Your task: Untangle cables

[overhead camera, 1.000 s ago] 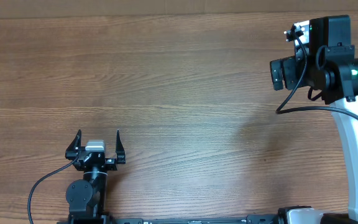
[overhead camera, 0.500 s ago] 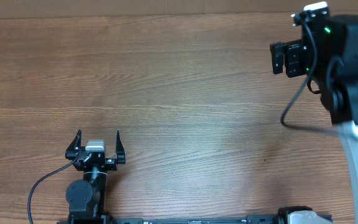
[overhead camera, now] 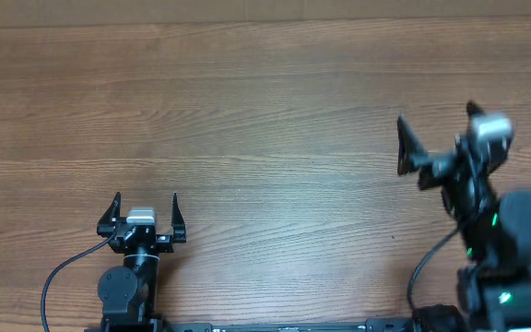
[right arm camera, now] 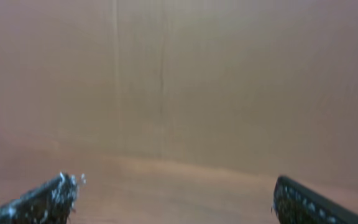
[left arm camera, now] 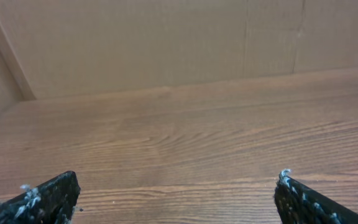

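Looking down from overhead, the wooden surface [overhead camera: 265,101] shows only a bit of thin dark cord at the far right edge, so how the cables lie cannot be told from this view. The left hand [overhead camera: 146,198] sits at the near edge with its two fingers spread wide and nothing between them. A thick black lead [overhead camera: 55,277] curls just behind the left hand (this one belongs to the arm, not to the task). Well off to the right of the left hand and somewhat farther from the near edge, the right hand [overhead camera: 437,138] appears smeared, with its fingers apart and empty.

From the left wrist, the two dark fingertips [left arm camera: 48,196] stand at opposite corners of the frame. Beyond the left hand there is bare wood, then a plain brown wall [left arm camera: 166,43]. No cable is there.

From the right wrist, the picture is soft. The fingertips are again far apart with nothing held, and only wood and wall show ahead.

The main risk seems to be acting blind: with barely any cable in sight, either hand could close on air or scrape the surface. A second risk is the arm's lead behind the left hand being taken for a task cable and tugged. The blur on the right hand suggests speed, and a fast sweep could strike the wood.
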`<action>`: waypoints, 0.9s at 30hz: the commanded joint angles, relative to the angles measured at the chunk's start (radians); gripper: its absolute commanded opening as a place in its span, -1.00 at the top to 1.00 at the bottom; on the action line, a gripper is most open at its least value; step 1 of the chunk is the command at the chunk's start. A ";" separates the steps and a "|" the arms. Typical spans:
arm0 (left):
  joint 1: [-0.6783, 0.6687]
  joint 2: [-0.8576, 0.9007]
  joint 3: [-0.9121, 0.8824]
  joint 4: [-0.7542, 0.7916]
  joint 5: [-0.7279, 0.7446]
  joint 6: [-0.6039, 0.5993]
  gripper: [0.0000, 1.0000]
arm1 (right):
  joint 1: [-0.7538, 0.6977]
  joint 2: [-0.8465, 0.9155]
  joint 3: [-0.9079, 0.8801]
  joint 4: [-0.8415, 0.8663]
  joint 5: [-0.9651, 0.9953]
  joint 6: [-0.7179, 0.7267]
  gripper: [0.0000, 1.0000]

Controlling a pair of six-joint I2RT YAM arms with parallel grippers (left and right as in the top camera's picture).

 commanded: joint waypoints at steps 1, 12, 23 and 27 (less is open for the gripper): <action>0.005 -0.010 -0.004 0.001 0.005 -0.017 -1.00 | 0.002 -0.136 -0.169 0.129 0.009 0.154 -1.00; 0.005 -0.010 -0.004 0.001 0.005 -0.017 -0.99 | -0.111 -0.430 -0.465 0.205 -0.002 0.308 -1.00; 0.005 -0.010 -0.004 0.001 0.005 -0.017 -0.99 | -0.115 -0.587 -0.491 0.008 0.010 0.151 -1.00; 0.005 -0.010 -0.004 0.001 0.005 -0.017 -1.00 | -0.115 -0.587 -0.509 0.005 0.031 0.138 -1.00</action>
